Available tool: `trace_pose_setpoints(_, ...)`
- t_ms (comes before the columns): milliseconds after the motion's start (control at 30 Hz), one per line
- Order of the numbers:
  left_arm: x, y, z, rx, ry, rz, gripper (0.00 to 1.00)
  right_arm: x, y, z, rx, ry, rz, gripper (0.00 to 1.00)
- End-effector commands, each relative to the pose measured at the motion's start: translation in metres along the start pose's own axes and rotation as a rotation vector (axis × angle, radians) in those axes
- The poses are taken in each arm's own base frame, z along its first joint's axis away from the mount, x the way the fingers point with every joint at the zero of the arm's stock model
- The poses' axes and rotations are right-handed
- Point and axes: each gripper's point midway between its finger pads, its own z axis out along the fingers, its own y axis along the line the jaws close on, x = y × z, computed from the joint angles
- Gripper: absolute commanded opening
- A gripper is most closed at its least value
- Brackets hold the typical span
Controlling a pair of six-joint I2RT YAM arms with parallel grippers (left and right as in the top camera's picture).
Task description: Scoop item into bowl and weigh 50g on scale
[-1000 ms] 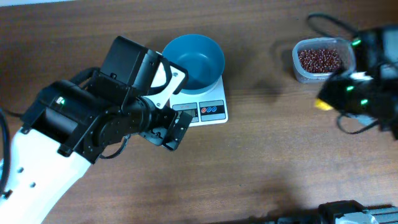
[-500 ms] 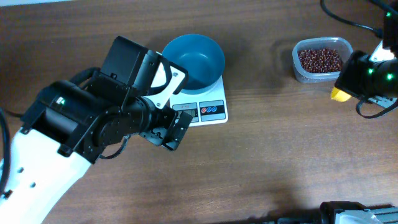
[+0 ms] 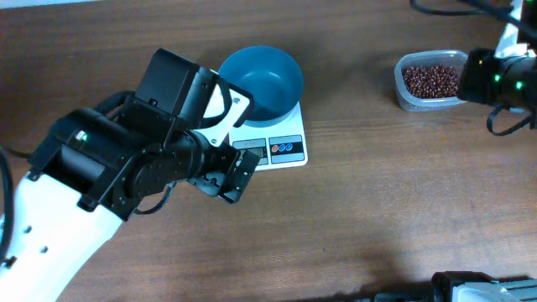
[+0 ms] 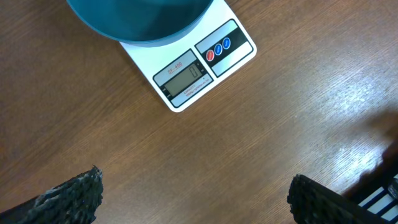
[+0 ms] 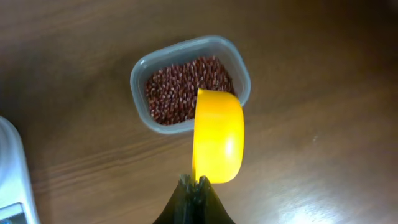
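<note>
Right claw (image 5: 196,185) pinching yellow scoop (image 5: 217,137), beans (image 5: 180,93) in clear tub (image 5: 138,73) just ahead, left claw (image 4: 194,180) spread wide, scale (image 4: 205,65) carrying bowl (image 4: 137,18) ahead on counter (image 4: 261,143)

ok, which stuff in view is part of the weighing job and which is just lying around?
Job: beans, clear tub, yellow scoop, teal bowl, scale.
Not job: black cables, dark unit at the bottom edge.
</note>
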Motion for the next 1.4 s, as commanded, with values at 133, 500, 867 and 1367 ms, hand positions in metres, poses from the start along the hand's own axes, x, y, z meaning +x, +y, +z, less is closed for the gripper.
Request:
trace_pose_setpoints(133,-0.006,0.003,-0.006,-0.012,-0.022,0.012,0.99,-0.003,0.000,0.033,0.028,0.056,-0.145,0.04)
trace_pose_setpoints(500,-0.006,0.003,-0.006,-0.012,-0.022,0.012,0.99,-0.018,0.007,0.063,0.026,0.075,-0.248,0.04)
trace_pose_setpoints(867,-0.006,0.003,-0.006,-0.012,-0.022,0.012,0.99,-0.079,0.040,0.056,-0.128,-0.179,-0.132,0.04)
trace_pose_setpoints(1367,-0.025,0.022,-0.008,-0.106,-0.102,0.020,0.99,-0.117,0.051,0.044,-0.200,-0.333,-0.020,0.04)
